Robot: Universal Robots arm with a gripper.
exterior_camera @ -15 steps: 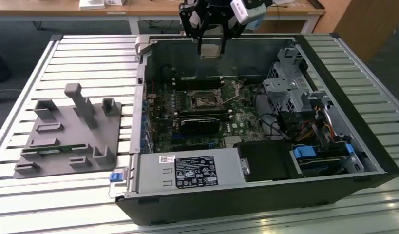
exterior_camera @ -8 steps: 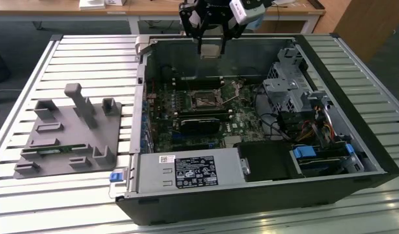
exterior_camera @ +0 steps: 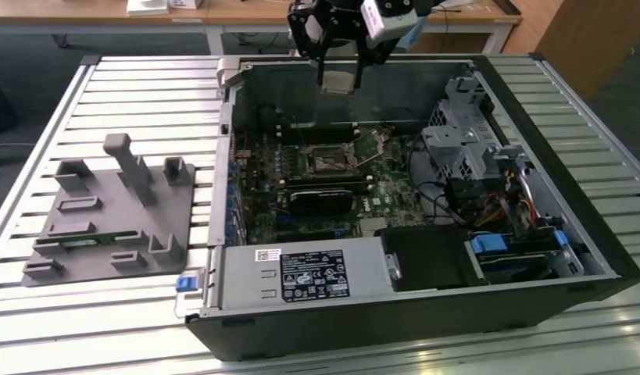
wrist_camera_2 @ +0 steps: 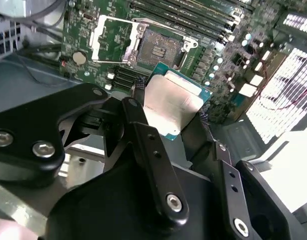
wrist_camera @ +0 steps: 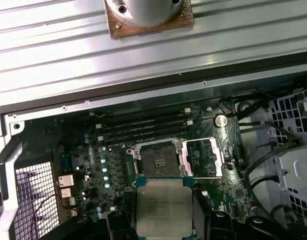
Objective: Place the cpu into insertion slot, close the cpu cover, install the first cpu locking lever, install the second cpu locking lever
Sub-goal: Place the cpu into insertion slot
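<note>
jaws on cpu (wrist_camera: 164,207), high over case (exterior_camera: 403,324)

Glossy black jaws on jointed links (wrist_camera_2: 153,165) studded with silver screws (wrist_camera_2: 173,201)

Soft, even overhead light falls on the slatted tabletop (exterior_camera: 142,86) in the exterior view, and the grey fixture (exterior_camera: 101,234) throws only faint shadows. The inside of the computer case (exterior_camera: 403,324) is darker, its motherboard (exterior_camera: 298,160) in shade. In the second wrist view the cpu (wrist_camera_2: 169,100) glares almost white on its metal face. The area beyond the case wall is burnt out to white, and the black gripper (wrist_camera_2: 169,114) shows as a flat dark mass with small highlights on its screws. In the first wrist view the tabletop slats shine pale and the perforated vent (wrist_camera: 36,195) is washed out.
</note>
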